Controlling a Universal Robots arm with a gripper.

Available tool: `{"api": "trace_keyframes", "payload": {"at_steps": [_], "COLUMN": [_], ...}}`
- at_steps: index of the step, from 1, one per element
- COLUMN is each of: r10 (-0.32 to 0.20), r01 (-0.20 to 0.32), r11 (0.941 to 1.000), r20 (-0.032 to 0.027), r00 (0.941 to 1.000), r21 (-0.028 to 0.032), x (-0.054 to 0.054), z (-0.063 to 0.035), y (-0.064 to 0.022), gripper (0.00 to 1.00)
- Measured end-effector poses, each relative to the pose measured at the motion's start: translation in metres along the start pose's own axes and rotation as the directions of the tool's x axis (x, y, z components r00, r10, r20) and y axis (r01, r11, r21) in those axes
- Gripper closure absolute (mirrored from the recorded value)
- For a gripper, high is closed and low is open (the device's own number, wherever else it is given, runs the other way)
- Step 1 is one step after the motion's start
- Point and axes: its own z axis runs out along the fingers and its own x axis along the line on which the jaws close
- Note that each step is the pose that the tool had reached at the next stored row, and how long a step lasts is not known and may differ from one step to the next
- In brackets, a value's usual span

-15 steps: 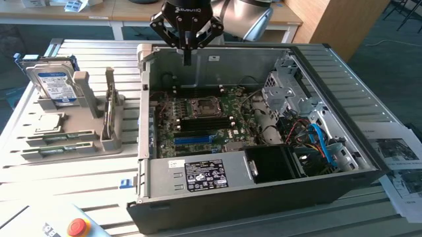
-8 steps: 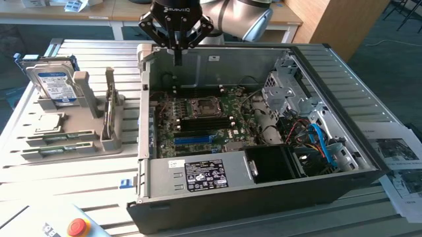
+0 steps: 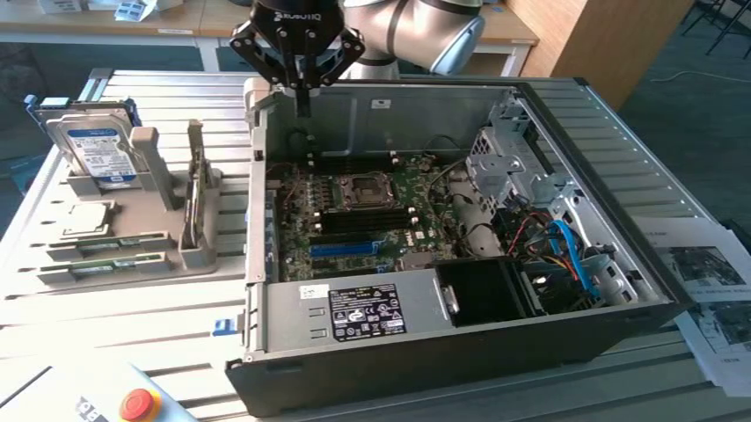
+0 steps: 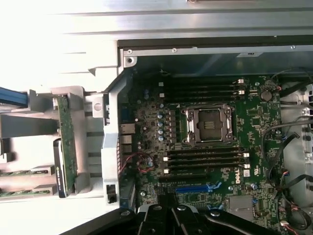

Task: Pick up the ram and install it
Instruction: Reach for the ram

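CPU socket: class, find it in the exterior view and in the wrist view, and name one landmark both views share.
Exterior view: the CPU socket sits inside the open case, between dark slot banks.
Wrist view: the CPU socket lies between the same dark slot banks.
Shared landmark: the blue slot.

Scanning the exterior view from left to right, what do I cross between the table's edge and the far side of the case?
Hard drive → ram, standing on edge → CPU socket → blue cables → printed sheets.
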Motion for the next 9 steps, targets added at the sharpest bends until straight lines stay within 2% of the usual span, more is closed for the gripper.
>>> {"api": "trace_keyframes", "payload": {"at_steps": [9], "r10": [0.0], "r01": [0.0], "r11": [1.0], "r20": [0.0], "r00": [1.0], "r21": [0.0], "x": [0.017], "z": [-0.0002], "y": [-0.0001], "gripper": [0.9]}}
